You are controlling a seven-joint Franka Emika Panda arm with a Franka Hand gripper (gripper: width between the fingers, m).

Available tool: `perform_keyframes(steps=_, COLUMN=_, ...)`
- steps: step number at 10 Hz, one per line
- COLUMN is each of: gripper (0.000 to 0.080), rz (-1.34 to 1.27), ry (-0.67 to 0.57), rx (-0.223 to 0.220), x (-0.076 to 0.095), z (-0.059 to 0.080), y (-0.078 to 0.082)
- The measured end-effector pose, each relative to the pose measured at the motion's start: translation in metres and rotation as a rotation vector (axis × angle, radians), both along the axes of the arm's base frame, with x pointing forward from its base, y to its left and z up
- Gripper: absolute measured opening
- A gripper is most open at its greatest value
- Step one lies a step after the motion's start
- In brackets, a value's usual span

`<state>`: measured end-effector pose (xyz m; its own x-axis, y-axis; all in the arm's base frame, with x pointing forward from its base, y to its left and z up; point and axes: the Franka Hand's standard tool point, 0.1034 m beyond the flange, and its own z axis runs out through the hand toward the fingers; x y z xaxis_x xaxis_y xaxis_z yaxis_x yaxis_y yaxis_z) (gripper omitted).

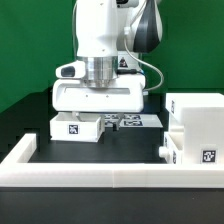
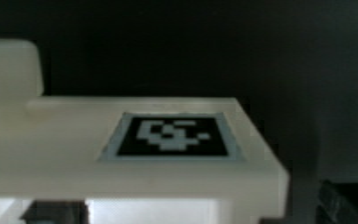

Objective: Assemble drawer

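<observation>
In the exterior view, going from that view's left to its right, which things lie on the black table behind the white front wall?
small white part with a tag → marker board → large white box

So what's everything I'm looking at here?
small box: one, white with a black tag, on the table under the gripper
large box: one, white, tagged, at the exterior view's right
marker board: one, white with black tags, beside the small box
low wall: one, white, along the table's near edge
table: one, black
backdrop: one, green, behind
arm: one, white and grey, centre
gripper: one, white, low over the small box; fingers partly in view
</observation>
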<state>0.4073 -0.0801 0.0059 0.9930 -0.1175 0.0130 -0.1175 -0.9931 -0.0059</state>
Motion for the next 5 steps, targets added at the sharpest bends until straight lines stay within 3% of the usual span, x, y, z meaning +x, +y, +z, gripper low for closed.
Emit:
perform_keyframes(steps=1, gripper=0.0634, rz=0.003, ry=0.001, rx=0.0, x=-0.0002, z=-0.0001, y=0.0003)
perform_keyframes(steps=2, gripper=0.0446, rz=0.008, ry=0.001, rx=0.0, x=0.0009, z=0.0004, y=0.0006)
perform_keyframes(steps=3, gripper=0.0446, rz=0.012, ry=-0.001, rx=0.0, x=0.0021, z=0.0007, y=0.0018)
perform_keyframes(steps=5, gripper=0.0121, rz=0.02, ry=-0.005, rx=0.0, x=0.0051, z=0.0017, y=0.0037)
